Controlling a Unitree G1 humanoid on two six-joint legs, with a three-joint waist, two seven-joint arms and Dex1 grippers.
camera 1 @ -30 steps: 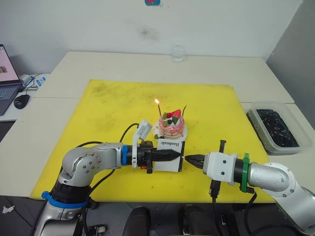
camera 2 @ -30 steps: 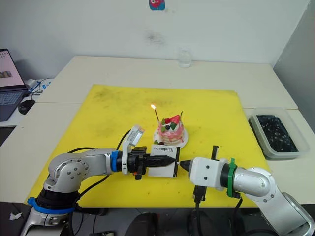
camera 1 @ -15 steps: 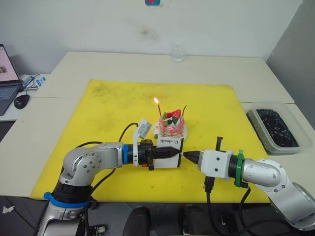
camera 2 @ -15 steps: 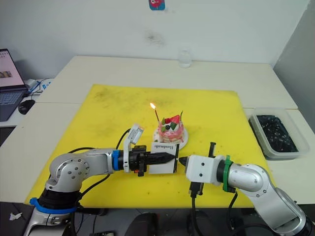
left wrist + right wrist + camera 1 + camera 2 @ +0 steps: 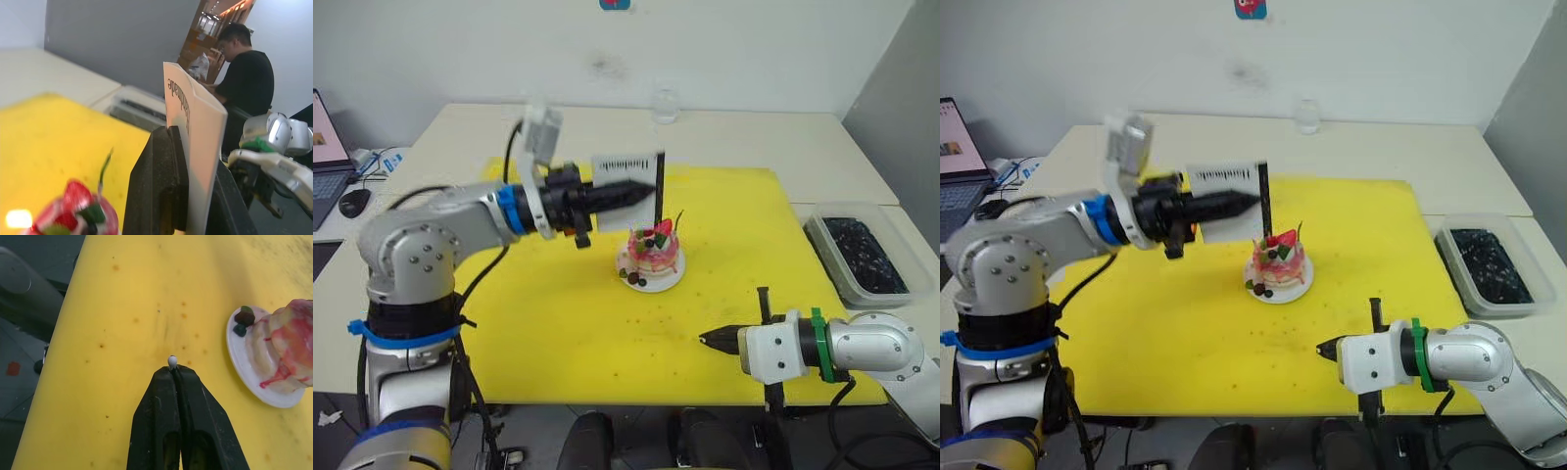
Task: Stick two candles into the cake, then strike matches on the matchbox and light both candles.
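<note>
The pink-and-white cake [image 5: 653, 253] stands on its white plate [image 5: 644, 283] in the middle of the yellow mat. A greenish candle [image 5: 679, 217] leans out of its top. The other candle's stem is hidden behind the matchbox; a glow of flame [image 5: 17, 219] shows beside the cake. My left gripper [image 5: 646, 188] is shut on the white matchbox [image 5: 625, 176], held on edge in the air above and in front of the cake. My right gripper [image 5: 703, 340] hovers low over the mat, nearer than the cake and to its right, shut on a match whose pale head [image 5: 172, 362] pokes from the fingertips.
A grey bin [image 5: 862, 253] of dark bits sits at the right. A clear glass [image 5: 666, 106] stands at the table's back. A laptop [image 5: 325, 147] and a mouse [image 5: 356, 201] lie far left. A person [image 5: 247, 78] stands beyond the table in the left wrist view.
My left arm has lifted the matchbox higher in the air in front of the cake. My right gripper has drawn back to the right, away from the box.
</note>
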